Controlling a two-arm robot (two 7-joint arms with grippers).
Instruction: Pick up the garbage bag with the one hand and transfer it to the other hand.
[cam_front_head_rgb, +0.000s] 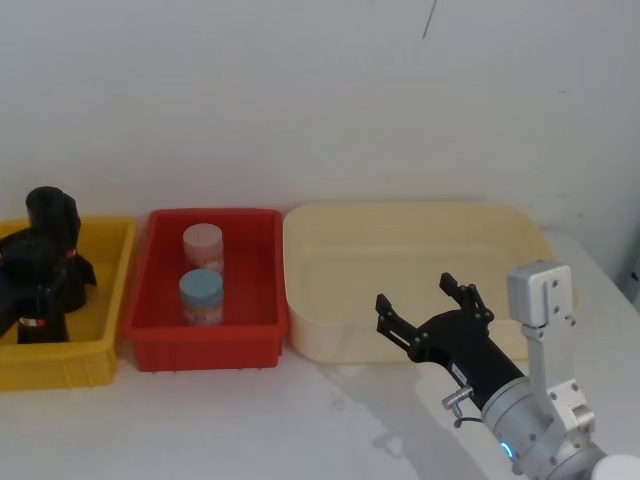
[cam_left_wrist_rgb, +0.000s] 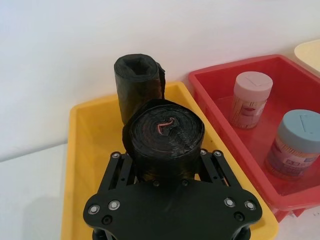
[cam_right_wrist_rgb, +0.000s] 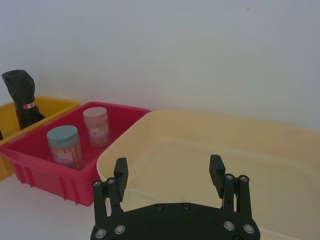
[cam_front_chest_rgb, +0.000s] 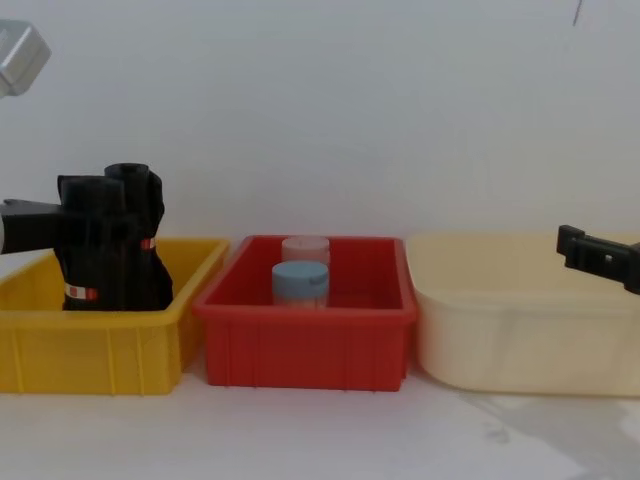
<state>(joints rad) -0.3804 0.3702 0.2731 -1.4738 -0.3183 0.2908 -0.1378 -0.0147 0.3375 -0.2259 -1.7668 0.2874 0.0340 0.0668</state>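
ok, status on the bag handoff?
Left pincer shut on garbage bag, upright in yellow bin. Right pincer open, waiting over cream bin. Second roll close behind the bag, may snag on lift.

The garbage bag (cam_left_wrist_rgb: 165, 137) is black, with a pinkish-red streak at its coiled end. The yellow bin (cam_front_chest_rgb: 100, 350), the red bin (cam_front_chest_rgb: 305, 350) and the cream tub (cam_front_chest_rgb: 520, 340) are each plain, one solid colour. The pink-lidded jar (cam_front_head_rgb: 203, 238) and the blue-lidded jar (cam_front_head_rgb: 201, 286) both carry pinkish labels.
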